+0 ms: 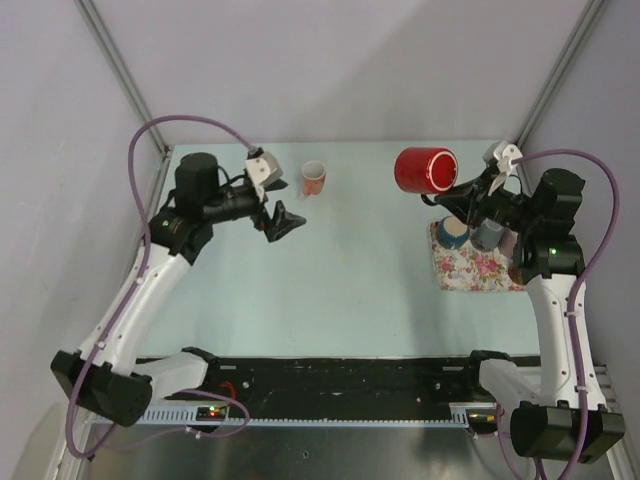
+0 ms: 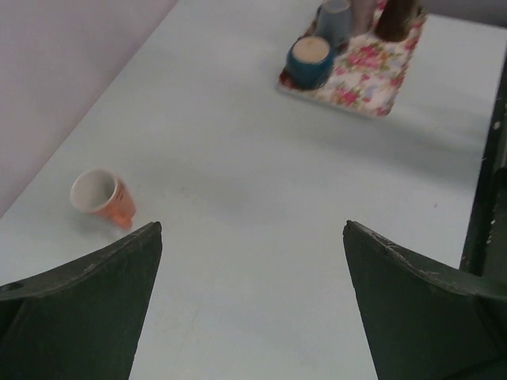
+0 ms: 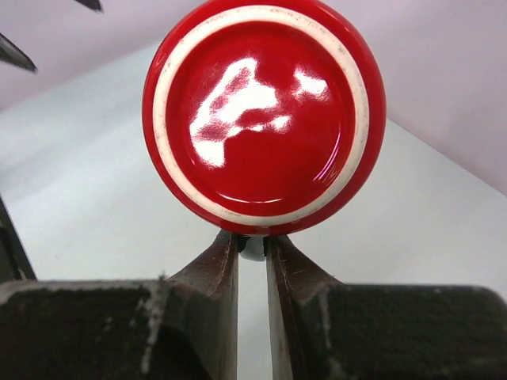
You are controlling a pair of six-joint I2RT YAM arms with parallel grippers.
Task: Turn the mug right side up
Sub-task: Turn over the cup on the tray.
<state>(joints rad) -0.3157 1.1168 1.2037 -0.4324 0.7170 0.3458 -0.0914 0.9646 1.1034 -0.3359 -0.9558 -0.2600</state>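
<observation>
The red mug (image 1: 425, 169) hangs on its side above the table's far right part, its base toward the right arm. In the right wrist view its glossy red base with a white ring (image 3: 264, 115) faces the camera. My right gripper (image 3: 252, 241) is shut on a narrow part under the mug's base, probably the handle, which is mostly hidden. From above, the right gripper (image 1: 462, 190) sits just right of the mug. My left gripper (image 1: 283, 220) stands wide open over the left part of the table, holding nothing; its fingers (image 2: 95, 301) frame bare tabletop.
A small orange cup (image 1: 314, 178) (image 2: 101, 195) sits on the table just beyond the left gripper. A floral tray (image 1: 478, 270) (image 2: 372, 75) at the right carries a blue cup (image 1: 452, 236) (image 2: 310, 57) and a grey cup (image 1: 487, 236). Walls enclose the table's far and side edges.
</observation>
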